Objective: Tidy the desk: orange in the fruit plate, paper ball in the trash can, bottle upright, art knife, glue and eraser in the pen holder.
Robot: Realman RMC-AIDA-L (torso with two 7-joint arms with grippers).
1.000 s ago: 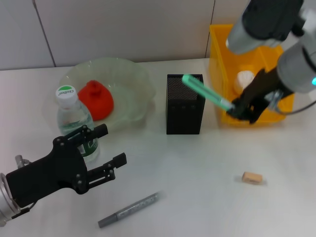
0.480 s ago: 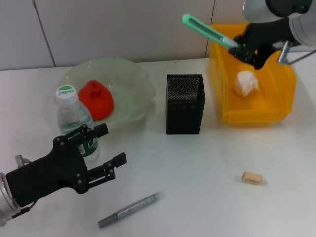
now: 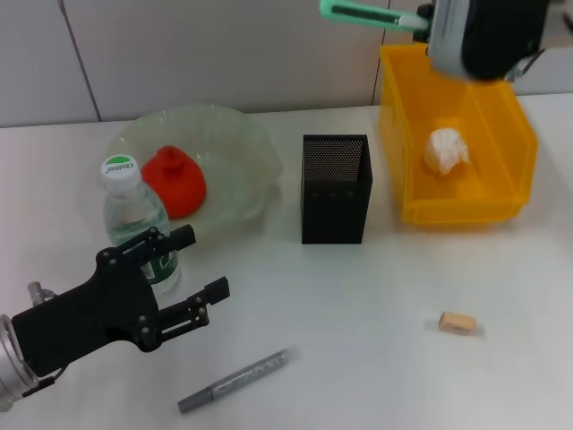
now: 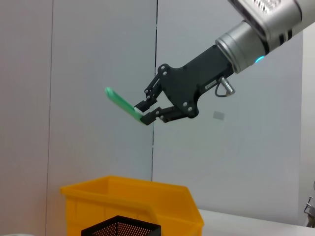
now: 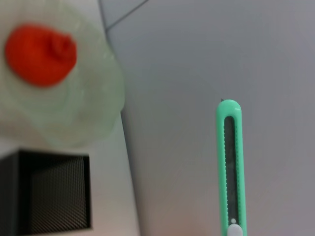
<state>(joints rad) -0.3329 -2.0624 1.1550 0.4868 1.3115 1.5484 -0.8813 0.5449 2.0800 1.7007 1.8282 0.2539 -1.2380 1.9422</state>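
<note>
— Three jobs look finished: orange (image 3: pixel 174 182) in the fruit plate (image 3: pixel 242 143), paper ball (image 3: pixel 446 149) in the trash can (image 3: pixel 466 210), bottle (image 3: pixel 132 219) upright at nine o'clock.
— And the remainder?
— Art knife (image 3: pixel 360 12) pinched in the right gripper (image 4: pixel 146 112), high at one o'clock, well above the pen holder (image 3: pixel 335 189); not yet dropped in. Eraser (image 3: pixel 457 322) at five o'clock and glue (image 3: pixel 235 380) at seven, both untouched on the desk (image 3: pixel 358 305).
— Left gripper (image 3: pixel 204 265)?
— Parked at eight o'clock, fingers spread, holding nothing.
</note>
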